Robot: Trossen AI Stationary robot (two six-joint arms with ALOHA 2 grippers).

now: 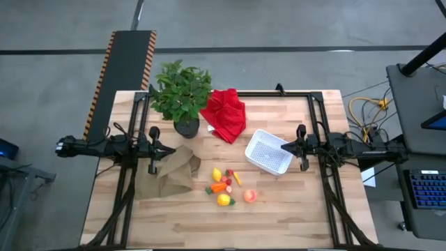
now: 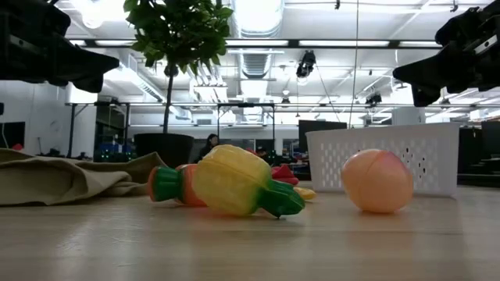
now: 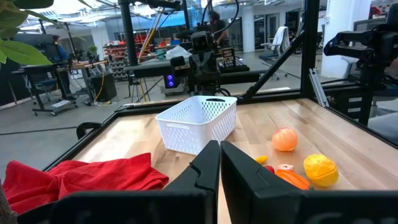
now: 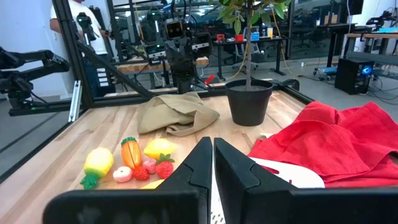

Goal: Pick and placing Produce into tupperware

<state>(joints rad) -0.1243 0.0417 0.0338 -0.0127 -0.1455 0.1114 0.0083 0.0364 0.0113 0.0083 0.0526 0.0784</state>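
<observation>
Wooden table (image 1: 279, 216), both arms parked at its sides: left gripper (image 3: 219, 163) over the tan cloth (image 1: 171, 173), right gripper (image 4: 212, 160) at the tupperware (image 1: 268, 153), each with fingers pressed together. Produce (image 1: 226, 186) lies clustered just beside the container. These tiny pieces could roll off a pinch, especially the peach (image 2: 376, 181). Low view shows its roundness; overhead does too

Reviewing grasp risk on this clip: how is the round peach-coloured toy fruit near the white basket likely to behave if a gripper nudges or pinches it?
The peach-coloured fruit looks nearly spherical and rests on bare wood, so a nudge would probably send it rolling. Its smooth, glossy skin suggests closing fingers could squeeze it out sideways. It looks like a small toy, so it is likely light and rigid.
</observation>
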